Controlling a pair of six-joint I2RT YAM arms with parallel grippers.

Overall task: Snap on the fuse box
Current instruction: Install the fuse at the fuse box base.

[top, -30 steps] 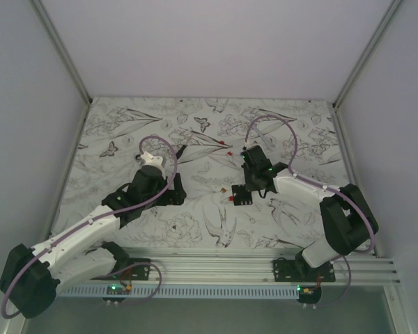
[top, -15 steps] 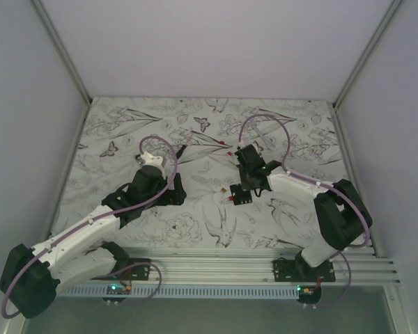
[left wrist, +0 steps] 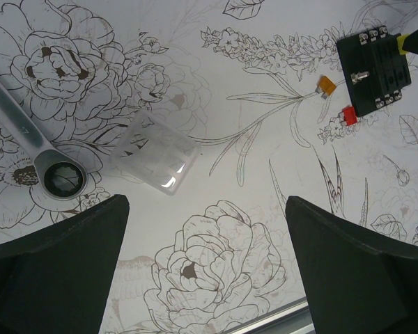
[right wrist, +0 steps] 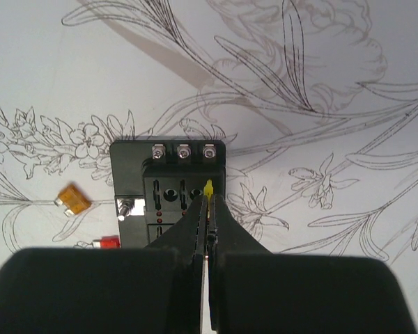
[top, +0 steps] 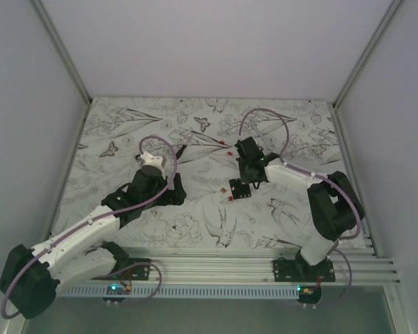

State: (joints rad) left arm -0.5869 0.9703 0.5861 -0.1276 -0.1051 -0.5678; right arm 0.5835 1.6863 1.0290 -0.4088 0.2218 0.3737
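Fuse box lies under right gripper, clamped on a yellow fuse.

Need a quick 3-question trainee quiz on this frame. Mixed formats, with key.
1. True or false: the left pincer is shut on the wrench.
2. What colour is the pinched fuse in the right pincer? A red, B yellow, C blue.
3. Fill in: the orange fuse lies ___ the fuse box, not plugged into it.

Key: 1 false (it is open and holds nothing); 2 B; 3 beside.
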